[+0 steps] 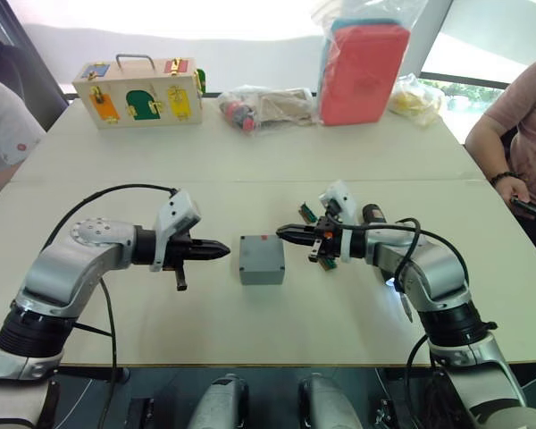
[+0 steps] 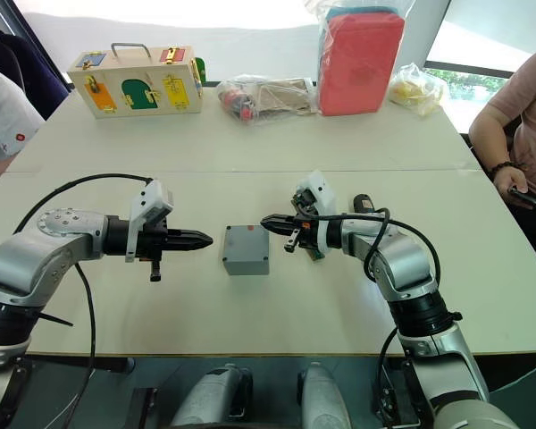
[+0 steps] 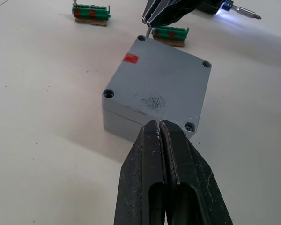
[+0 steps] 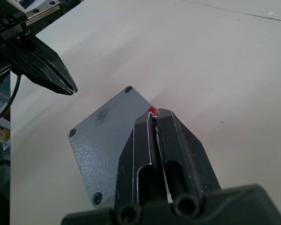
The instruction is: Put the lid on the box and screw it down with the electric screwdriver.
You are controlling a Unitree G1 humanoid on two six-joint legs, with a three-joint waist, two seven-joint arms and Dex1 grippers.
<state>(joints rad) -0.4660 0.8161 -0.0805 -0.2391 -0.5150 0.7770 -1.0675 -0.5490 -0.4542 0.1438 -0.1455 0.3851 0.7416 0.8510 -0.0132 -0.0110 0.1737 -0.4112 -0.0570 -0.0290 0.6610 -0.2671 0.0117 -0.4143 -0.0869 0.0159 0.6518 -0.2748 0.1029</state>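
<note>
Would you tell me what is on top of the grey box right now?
The lid sits on the box, with a red mark and open corner screw holes. The closed lid hides whatever is inside.

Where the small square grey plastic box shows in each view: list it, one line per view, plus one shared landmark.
Left eye view: small square grey plastic box at table centre, between the two claws.
Right eye view: box at centre, again between the claws.
Left wrist view: box in mid-picture, beyond the left claw.
Right wrist view: box partly behind the right claw.
Shared landmark: the small red mark on the box.
</note>
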